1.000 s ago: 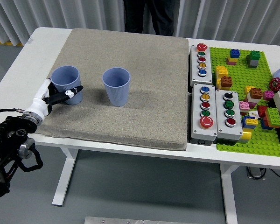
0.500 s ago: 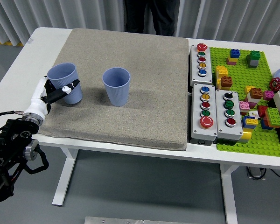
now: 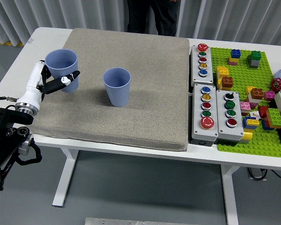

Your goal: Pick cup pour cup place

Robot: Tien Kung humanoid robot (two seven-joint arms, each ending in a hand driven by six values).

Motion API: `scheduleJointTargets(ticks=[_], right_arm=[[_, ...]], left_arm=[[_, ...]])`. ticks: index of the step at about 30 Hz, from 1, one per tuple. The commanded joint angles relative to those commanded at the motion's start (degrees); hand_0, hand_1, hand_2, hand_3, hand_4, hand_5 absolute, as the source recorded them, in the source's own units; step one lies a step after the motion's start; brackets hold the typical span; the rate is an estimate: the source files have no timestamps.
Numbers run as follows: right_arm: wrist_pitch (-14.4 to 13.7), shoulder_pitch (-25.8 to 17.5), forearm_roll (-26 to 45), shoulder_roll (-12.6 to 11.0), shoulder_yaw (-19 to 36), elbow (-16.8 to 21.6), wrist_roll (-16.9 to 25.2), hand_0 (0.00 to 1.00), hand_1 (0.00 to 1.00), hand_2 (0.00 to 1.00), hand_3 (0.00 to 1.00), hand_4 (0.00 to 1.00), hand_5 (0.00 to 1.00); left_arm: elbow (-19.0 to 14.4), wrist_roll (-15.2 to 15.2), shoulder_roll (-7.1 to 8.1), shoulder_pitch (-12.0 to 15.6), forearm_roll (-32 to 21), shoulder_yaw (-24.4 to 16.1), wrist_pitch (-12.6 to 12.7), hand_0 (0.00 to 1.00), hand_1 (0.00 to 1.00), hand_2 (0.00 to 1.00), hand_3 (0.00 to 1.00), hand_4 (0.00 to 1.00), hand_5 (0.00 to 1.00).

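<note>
Blue plastic cup, likely light and easily squashed, sits clasped low on its wall in the left hand, above the mat's left side, well left of the second cup.

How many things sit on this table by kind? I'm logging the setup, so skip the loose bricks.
Blue cups: 2, held cup in the left hand, standing cup
Button boxes: 4
Grey mat: 1
Green baseplate: 1
Plate of fruit: 1
Total: 9
</note>
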Motion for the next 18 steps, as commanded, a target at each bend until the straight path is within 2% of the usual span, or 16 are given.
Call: scheduleJointTargets(ticks=[4, 5, 8, 12, 14, 18], right_arm=[[-0.01, -0.03, 0.15, -0.11, -0.15, 0.0, 0.0, 0.721, 0.688, 0.733, 0.697, 0.315, 0.301], [0.0, -0.07, 0.2, -0.15, -0.22, 0.0, 0.0, 0.721, 0.688, 0.733, 0.697, 0.315, 0.302], [0.01, -0.11, 0.16, -0.21, -0.27, 0.0, -0.02, 0.721, 0.688, 0.733, 0.697, 0.315, 0.302], [0.0, -0.28, 0.19, -0.28, -0.47, 0.0, -0.06, 0.721, 0.688, 0.734, 0.698, 0.315, 0.303], [0.0, -0.31, 0.14, -0.29, -0.49, 0.0, -0.08, 0.721, 0.688, 0.734, 0.698, 0.315, 0.303], [-0.04, -0.27, 0.51, -0.36, -0.69, 0.0, -0.01, 0.721, 0.688, 0.734, 0.697, 0.315, 0.304]], left_arm=[[-2.26, 1.49, 2.25, -1.77, 6.98, 1.32, -0.19, 0.561, 0.508, 0.535, 0.54, 0.841, 0.132], [-2.02, 1.64, 2.79, -2.61, 6.91, 2.23, -0.21, 0.563, 0.512, 0.543, 0.581, 0.838, 0.129], [-1.34, 2.08, 3.63, -4.11, 6.68, 3.84, -0.45, 0.563, 0.512, 0.543, 0.581, 0.838, 0.129], [0.39, 2.79, 5.56, -7.58, 7.71, 7.75, -0.44, 0.566, 0.513, 0.544, 0.591, 0.836, 0.131], [0.68, 2.93, 5.91, -8.21, 8.12, 8.51, -0.43, 0.566, 0.513, 0.544, 0.591, 0.836, 0.131], [0.38, 3.68, 6.95, -10.0, 12.91, 10.5, -0.42, 0.566, 0.511, 0.545, 0.589, 0.835, 0.131]])
